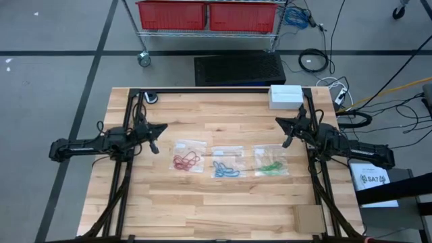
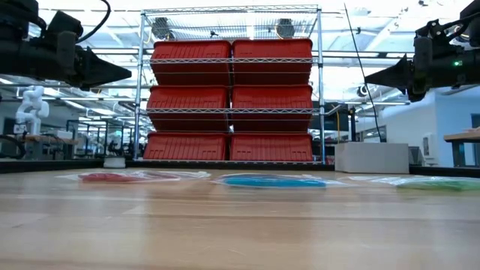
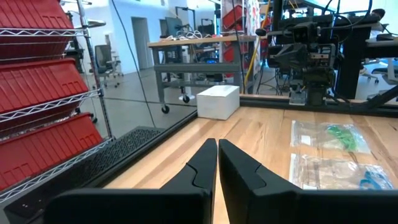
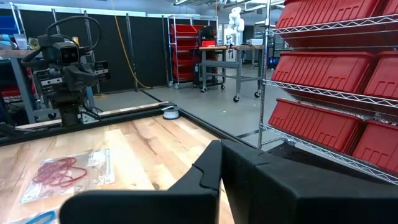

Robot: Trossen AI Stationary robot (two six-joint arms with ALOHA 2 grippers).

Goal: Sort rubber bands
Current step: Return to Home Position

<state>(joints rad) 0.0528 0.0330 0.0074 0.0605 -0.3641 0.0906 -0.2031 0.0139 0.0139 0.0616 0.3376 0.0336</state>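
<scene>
Red, blue, green thin rubber bands (image 1: pixel 226 169) sit in three clear plastic zip bags (image 1: pixel 227 151) mid-table. We judge sorting done; left gripper (image 3: pixel 217 143) and right gripper (image 4: pixel 221 144) hover outboard, jaws pressed together. Next: just park arms.

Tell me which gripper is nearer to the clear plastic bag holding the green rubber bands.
Right. The right gripper hangs raised beside the clear green-band bag; the left gripper hangs beside the clear red-band bag, two bags away.
</scene>
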